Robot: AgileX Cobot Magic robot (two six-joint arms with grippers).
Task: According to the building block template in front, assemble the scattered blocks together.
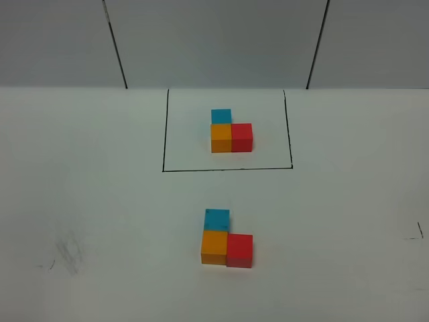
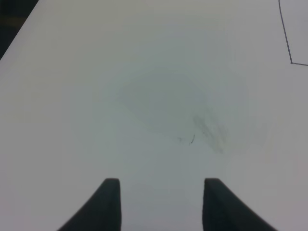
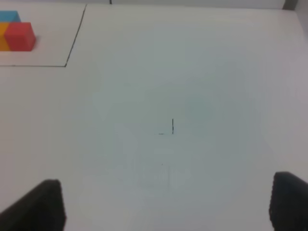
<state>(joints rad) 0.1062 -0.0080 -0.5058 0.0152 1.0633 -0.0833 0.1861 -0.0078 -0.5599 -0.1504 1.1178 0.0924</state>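
Note:
The building block template sits inside a black drawn rectangle [image 1: 163, 134]: a blue cube [image 1: 221, 116] behind an orange cube [image 1: 221, 137], with a red cube [image 1: 242, 137] on the orange one's right. The scattered blocks lie nearer the front, touching in the same L: light blue [image 1: 216, 219], orange [image 1: 214, 247], red [image 1: 240, 250]. Neither arm shows in the exterior high view. My left gripper [image 2: 161, 192] is shut and empty over bare table. My right gripper [image 3: 168, 202] is open and empty. The template's red cube [image 3: 20, 36] shows far off in the right wrist view.
The white table [image 1: 80, 201] carries a grey smudge [image 1: 69, 253] at the front left and small pen marks [image 1: 420, 231] at the right edge. Grey wall panels [image 1: 214, 40] stand behind the table.

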